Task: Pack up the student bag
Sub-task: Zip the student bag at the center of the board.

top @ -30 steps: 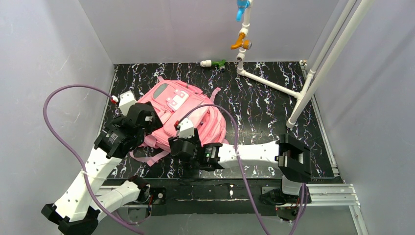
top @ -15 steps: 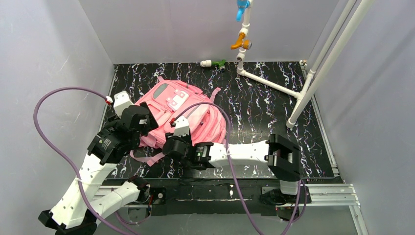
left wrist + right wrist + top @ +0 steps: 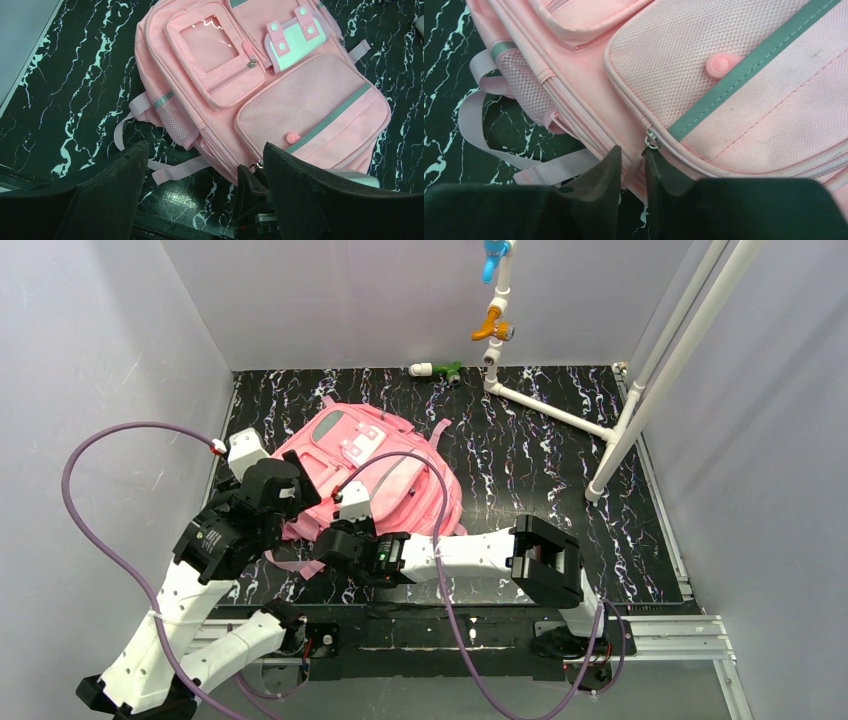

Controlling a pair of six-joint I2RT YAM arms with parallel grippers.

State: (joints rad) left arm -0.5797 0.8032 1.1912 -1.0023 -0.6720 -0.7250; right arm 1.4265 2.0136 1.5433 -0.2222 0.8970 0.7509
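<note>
Below the wide left jaws lies the student bag [image 3: 280, 100] — narrow right jaws at its zip pull [image 3: 651, 141].

We've got the pink bag [image 3: 390, 465] lying flat, front side up, left of middle on the table [image 3: 540, 450], with its top end angled toward the far left. The front has a clear window pocket [image 3: 210, 40], a white patch [image 3: 295, 40] and a mesh pocket [image 3: 310, 100] with a grey stripe. The zips we can see look shut. The straps [image 3: 132, 117] spill out at the near-left side.
</note>
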